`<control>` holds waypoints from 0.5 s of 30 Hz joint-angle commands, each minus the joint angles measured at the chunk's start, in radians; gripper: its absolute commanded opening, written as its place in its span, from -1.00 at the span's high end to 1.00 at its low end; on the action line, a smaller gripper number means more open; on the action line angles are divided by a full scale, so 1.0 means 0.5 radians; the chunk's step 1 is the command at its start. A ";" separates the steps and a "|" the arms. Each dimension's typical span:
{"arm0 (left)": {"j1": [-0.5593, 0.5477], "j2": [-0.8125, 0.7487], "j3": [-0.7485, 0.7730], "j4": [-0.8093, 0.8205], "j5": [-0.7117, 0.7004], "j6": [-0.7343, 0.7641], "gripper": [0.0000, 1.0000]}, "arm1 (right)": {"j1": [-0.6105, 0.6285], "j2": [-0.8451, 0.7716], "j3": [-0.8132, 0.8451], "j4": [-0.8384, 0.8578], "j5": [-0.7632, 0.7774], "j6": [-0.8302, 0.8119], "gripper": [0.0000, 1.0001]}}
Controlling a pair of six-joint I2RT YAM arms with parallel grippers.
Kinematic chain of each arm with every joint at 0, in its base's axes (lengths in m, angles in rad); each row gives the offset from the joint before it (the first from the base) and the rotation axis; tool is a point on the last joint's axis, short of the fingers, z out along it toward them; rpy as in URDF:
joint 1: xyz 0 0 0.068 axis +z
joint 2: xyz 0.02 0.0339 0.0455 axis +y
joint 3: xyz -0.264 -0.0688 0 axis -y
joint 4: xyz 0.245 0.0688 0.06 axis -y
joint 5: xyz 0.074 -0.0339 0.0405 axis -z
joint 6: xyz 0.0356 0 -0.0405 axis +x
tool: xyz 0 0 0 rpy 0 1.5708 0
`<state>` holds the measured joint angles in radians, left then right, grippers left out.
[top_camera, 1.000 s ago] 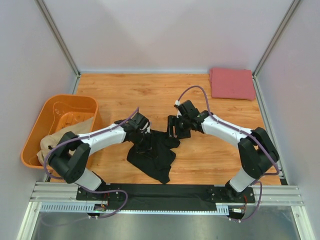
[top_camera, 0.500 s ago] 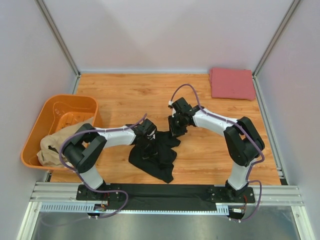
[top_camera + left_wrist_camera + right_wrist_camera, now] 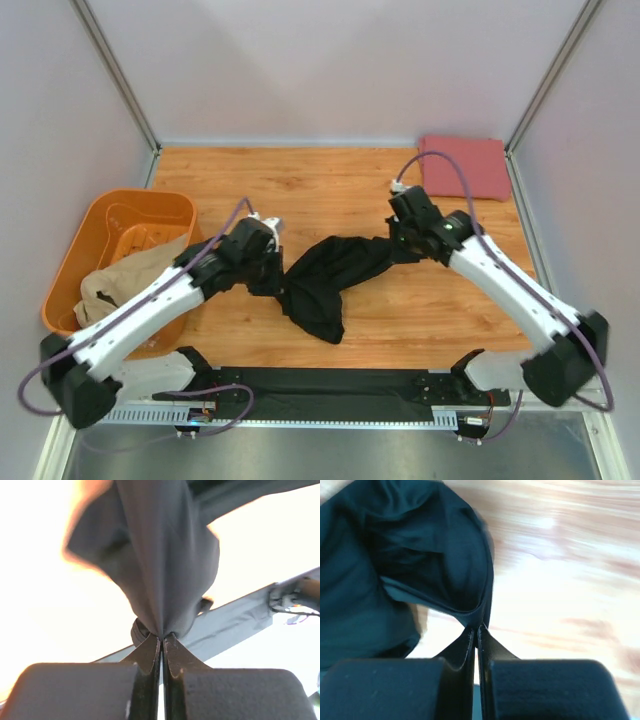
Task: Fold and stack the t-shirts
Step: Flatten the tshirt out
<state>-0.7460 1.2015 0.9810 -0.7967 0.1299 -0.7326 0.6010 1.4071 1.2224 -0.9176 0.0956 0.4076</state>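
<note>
Top external: black t-shirt (image 3: 325, 280) pinched at both ends

So the black t-shirt is strung out just right of the orange tub (image 3: 140, 222), drooping in the middle. Left gripper (image 3: 162, 639) is clamped tight on the bunched end nearest the tub, and right gripper (image 3: 476, 629) is clamped on the end farther from it. Tan shirt (image 3: 120, 280) lies inside the tub. Pinkish-red shirt (image 3: 463, 167) lies folded well right of the tub, farther back.

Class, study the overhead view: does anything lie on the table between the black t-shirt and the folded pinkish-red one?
Nothing visible does. The black t-shirt is stretched between the left gripper and right gripper, both shut on it. Past the right gripper, only bare table lies before the pinkish-red t-shirt.
</note>
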 commanded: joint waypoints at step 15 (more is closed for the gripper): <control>0.353 -0.028 1.080 -0.941 -0.920 0.722 1.00 | -0.376 -0.566 0.356 -0.598 0.445 0.081 0.99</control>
<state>-0.6769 0.9634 1.4136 -1.2663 -0.2752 -0.5194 0.5163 0.9718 1.3827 -1.2766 0.3119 0.5411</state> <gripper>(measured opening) 0.006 0.007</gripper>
